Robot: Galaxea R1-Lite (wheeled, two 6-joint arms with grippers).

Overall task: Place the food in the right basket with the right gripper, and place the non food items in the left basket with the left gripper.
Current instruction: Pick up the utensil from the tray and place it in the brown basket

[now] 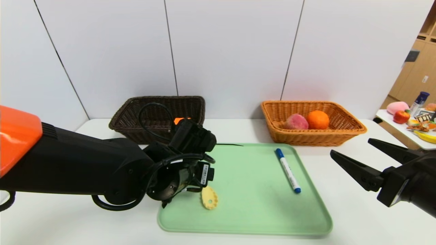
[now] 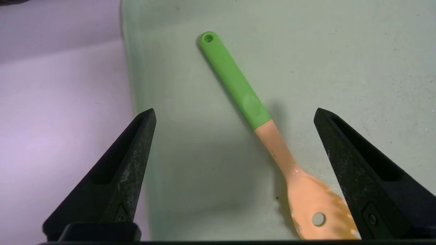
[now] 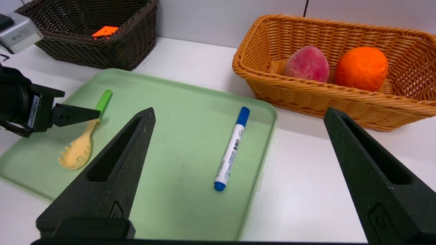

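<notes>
Spaghetti spoon (image 2: 272, 143) near tray's left rim (image 2: 127, 85), left end effector (image 2: 235, 117) spread astride it, right end effector (image 1: 351, 151) spread beside tray.

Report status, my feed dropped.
Left gripper open over pasta spoon on green tray. Right gripper open, idle beside tray. Marker still on tray. Nothing blocking.

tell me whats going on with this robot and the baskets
The left pincer hangs open over the green-handled beige slotted spoon on the pale green tray. A blue-capped white marker also lies there. The orange wicker basket already holds a peach and an orange. The right pincer waits open beside the tray.
</notes>
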